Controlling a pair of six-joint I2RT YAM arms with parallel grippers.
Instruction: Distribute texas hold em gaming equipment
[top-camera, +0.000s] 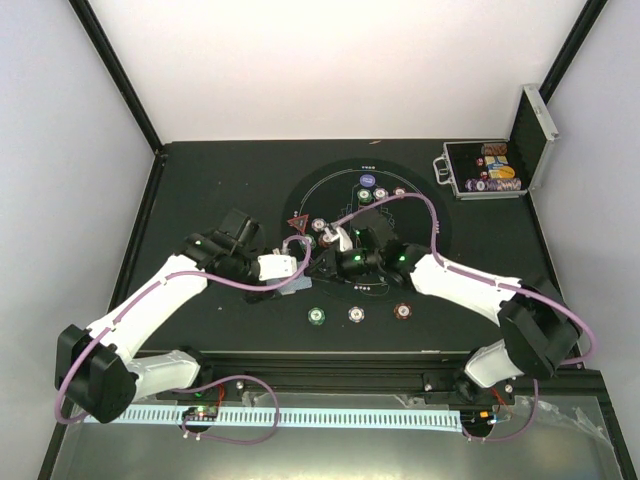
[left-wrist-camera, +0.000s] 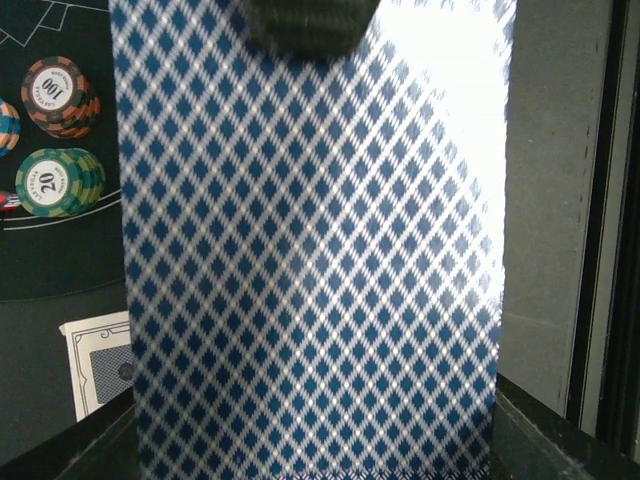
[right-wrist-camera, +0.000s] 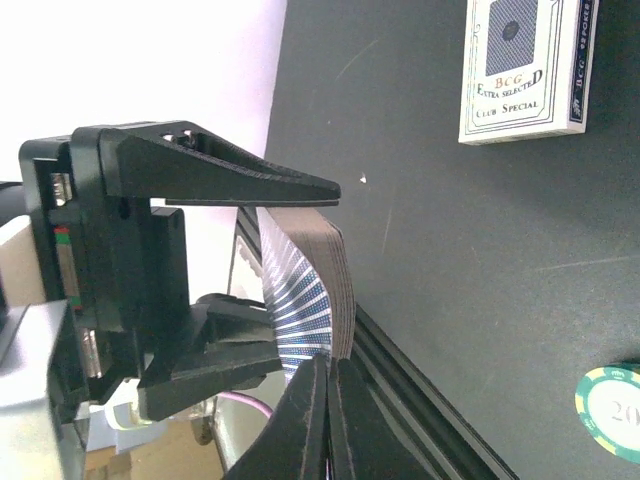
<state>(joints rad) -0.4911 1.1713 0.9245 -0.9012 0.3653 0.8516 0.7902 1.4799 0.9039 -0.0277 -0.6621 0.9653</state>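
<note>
My left gripper (top-camera: 292, 268) is shut on a deck of playing cards (right-wrist-camera: 318, 285) held on edge above the table's near middle. The deck's blue-and-white diamond back (left-wrist-camera: 310, 260) fills the left wrist view. My right gripper (right-wrist-camera: 330, 395) is closed on a card at the deck's lower edge, and the deck bows there. In the top view the right gripper (top-camera: 325, 262) meets the left one. Green (top-camera: 318, 316), white (top-camera: 356, 314) and brown (top-camera: 402, 311) chips lie in a row near the front. A red triangle (top-camera: 297, 224) lies behind the left gripper.
A card box (right-wrist-camera: 525, 65) lies on the black mat, also low in the left wrist view (left-wrist-camera: 100, 360). Brown 100 (left-wrist-camera: 60, 95) and green 20 (left-wrist-camera: 60, 180) chip stacks stand beside it. More chips (top-camera: 380, 192) sit on the circle. An open silver-edged case (top-camera: 485, 170) stands back right.
</note>
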